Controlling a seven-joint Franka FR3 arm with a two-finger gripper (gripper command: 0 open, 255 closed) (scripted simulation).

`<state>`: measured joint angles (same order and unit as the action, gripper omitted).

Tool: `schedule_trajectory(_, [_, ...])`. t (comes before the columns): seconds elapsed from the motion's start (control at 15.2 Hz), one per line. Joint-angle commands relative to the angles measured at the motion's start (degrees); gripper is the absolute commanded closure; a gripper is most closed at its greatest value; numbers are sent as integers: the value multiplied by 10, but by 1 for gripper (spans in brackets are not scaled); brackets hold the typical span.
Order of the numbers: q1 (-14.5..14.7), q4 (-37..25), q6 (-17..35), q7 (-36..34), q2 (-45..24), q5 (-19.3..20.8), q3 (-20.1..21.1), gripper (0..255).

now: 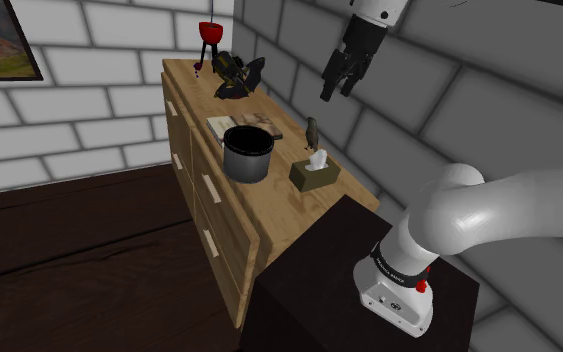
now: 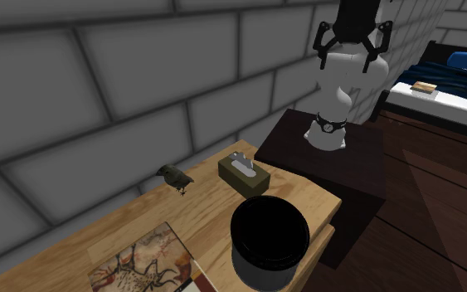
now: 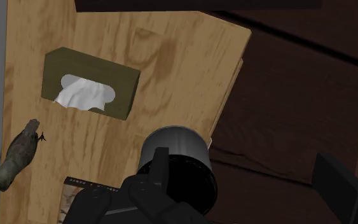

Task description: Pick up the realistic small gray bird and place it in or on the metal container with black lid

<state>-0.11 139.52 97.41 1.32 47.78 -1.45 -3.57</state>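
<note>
Hand (image 1: 336, 92) wide open and empty, high over the wooden dresser (image 1: 274, 205), well above the bird (image 1: 312, 132).

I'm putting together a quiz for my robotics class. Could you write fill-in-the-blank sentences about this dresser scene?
1. The gripper hangs above the dresser, ____ and holding nothing.
2. The bird stands nearer the grey brick ____ than the metal container does.
3. The container's lid is coloured ____.
4. Out of the green box pokes a white ____.

Missing words: open; wall; black; tissue.
</note>
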Motion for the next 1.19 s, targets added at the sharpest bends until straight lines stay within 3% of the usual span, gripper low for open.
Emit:
schedule_trajectory(0.0, [0,0,0,0,0,0,0,0])
schedule_trajectory(0.59, [-25,-17,105,81,-142,36,-85,0])
schedule_trajectory(1.12, [-34,-79,182,159,-298,29,-156,0])
